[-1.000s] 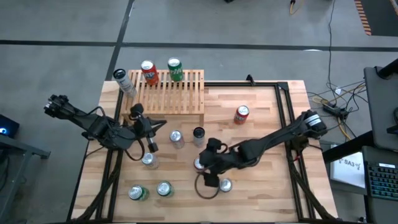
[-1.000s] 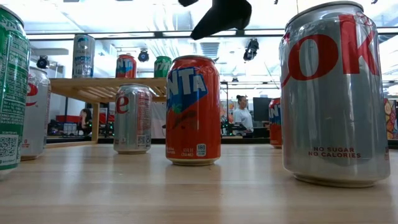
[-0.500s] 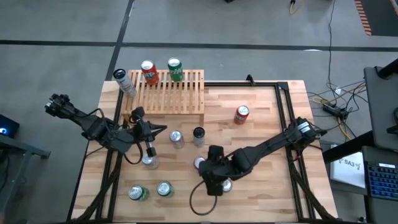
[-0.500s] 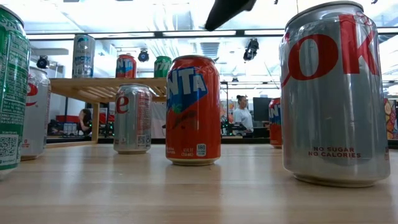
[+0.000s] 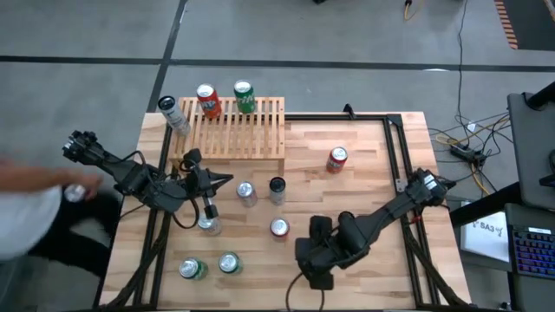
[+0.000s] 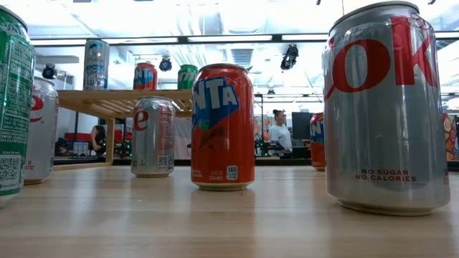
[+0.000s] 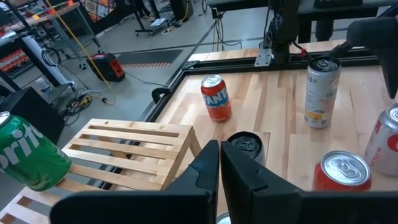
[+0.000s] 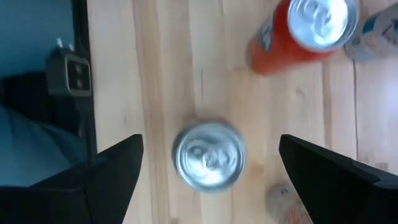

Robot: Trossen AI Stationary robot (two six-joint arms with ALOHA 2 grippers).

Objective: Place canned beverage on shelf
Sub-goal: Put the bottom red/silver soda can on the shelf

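The right claw (image 5: pixel 319 279) hangs over the near edge of the bench (image 5: pixel 364 165), far from the shelf (image 5: pixel 238 128). Its two fingers are spread wide and hold nothing. In the right wrist view a silver can (image 8: pixel 208 155) sits right under the claw, between the two fingers (image 8: pixel 112 171). We see its round top, so it stands up straight. Its long way points up at the claw. I think this is the can to pick up next.

From the silver can, the shelf lies far across the bench, toward the back and to the left. Three cans (image 5: pixel 208 100) already sit at the back edge of the shelf. A red can (image 5: pixel 279 228) stands near the silver can, on the shelf side.

The left claw (image 5: pixel 208 180) waits close to the shelf, just in front of it. Its fingers are pressed together and hold nothing. It is far from the silver can, so the right arm is the nearer one.

The claw would need to go straight down, I think, and squeeze the can's sides.
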